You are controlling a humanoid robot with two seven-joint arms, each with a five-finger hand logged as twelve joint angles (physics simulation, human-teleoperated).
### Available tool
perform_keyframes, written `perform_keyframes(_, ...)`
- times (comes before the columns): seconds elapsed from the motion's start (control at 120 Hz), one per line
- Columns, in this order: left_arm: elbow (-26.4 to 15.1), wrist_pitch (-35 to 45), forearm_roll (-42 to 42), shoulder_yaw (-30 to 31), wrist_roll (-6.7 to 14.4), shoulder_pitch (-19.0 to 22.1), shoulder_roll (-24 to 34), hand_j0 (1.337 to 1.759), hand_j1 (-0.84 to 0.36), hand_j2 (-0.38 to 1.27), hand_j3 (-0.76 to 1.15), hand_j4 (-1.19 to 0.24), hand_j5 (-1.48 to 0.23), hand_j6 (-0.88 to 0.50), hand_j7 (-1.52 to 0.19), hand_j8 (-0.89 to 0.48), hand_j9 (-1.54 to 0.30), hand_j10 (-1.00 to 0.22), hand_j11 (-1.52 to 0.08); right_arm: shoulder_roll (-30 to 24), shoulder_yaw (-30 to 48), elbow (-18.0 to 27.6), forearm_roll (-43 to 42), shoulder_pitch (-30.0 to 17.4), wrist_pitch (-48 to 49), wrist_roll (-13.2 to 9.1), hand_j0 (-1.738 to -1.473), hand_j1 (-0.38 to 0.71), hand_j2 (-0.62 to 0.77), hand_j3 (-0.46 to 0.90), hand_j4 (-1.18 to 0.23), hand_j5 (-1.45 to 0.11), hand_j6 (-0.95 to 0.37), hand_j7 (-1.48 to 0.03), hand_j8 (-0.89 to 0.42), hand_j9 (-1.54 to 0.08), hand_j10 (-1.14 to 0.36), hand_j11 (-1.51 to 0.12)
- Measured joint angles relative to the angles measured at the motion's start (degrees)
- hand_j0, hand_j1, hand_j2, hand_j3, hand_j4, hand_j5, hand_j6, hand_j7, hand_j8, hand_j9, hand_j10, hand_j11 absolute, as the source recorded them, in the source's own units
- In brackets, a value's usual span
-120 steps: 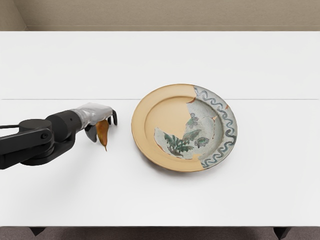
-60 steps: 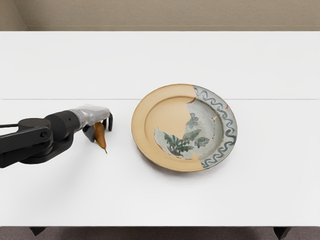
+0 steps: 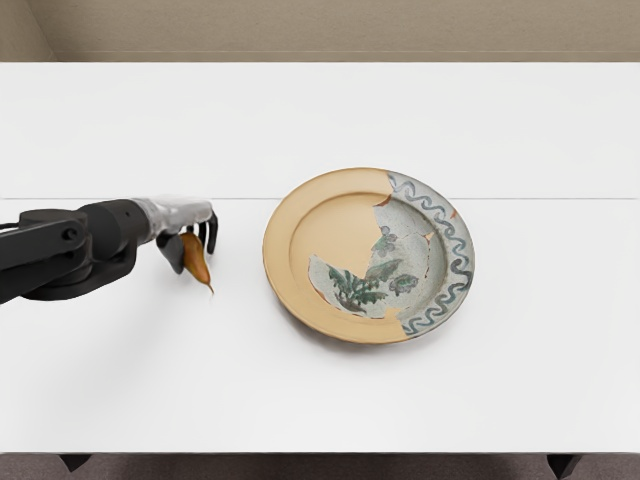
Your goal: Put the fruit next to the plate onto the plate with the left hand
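A slim orange-brown fruit [image 3: 194,262] hangs tilted, its pointed tip down and to the right, left of the plate [image 3: 284,232]. The plate is round, with a tan rim on its left side and a grey-blue wave pattern with green plants on its right. My left hand [image 3: 190,243] comes in from the left edge, and its black fingers are curled over the top of the fruit, holding it. The hand and fruit are about a hand's width left of the plate rim, apart from it. The fruit's upper end is hidden by the fingers.
A white table [image 3: 320,380] spans the whole view, its front edge near the bottom. A faint seam line [image 3: 500,198] runs across it behind the plate. My dark left forearm [image 3: 60,255] lies over the table's left side.
My left hand has closed tighter on the fruit and drawn back leftward and slightly up, carrying the fruit with it. The plate has not moved.
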Motion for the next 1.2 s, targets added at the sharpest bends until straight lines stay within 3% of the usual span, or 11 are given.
perform_keyframes(0.425,0.82,-6.52,-7.83,-7.42,-0.16,-4.43,-1.80,1.655,-0.30,0.28,0.00,-0.69,-0.91,-0.53,-0.92,-0.50,-0.92,-0.68,-0.92,0.00,0.00,0.00,-0.06,0.00,0.00,0.00,-1.658,-0.35,0.00,0.00,0.00,0.00,0.00,0.00,0.00,0.00,0.00,0.00)
perform_keyframes(0.65,2.40,-6.71,-9.73,-11.20,-0.12,-4.80,-8.86,1.655,-0.31,0.31,0.00,-0.68,-0.92,-0.54,-0.91,-0.52,-0.91,-0.68,-0.92,0.00,0.00,0.00,-0.06,0.01,0.00,0.00,-1.658,-0.35,0.00,0.00,0.00,0.00,0.00,0.00,0.00,0.00,0.00,0.00)
perform_keyframes(1.2,16.69,-6.37,-9.68,-13.22,-0.93,-4.43,-25.79,1.655,-0.31,0.30,0.00,-0.69,-0.92,-0.53,-0.93,-0.50,-0.93,-0.69,-0.94,0.00,0.00,0.00,-0.06,0.04,0.00,0.00,-1.658,-0.35,0.00,0.00,0.00,0.00,0.00,0.00,0.00,0.00,0.00,0.00)
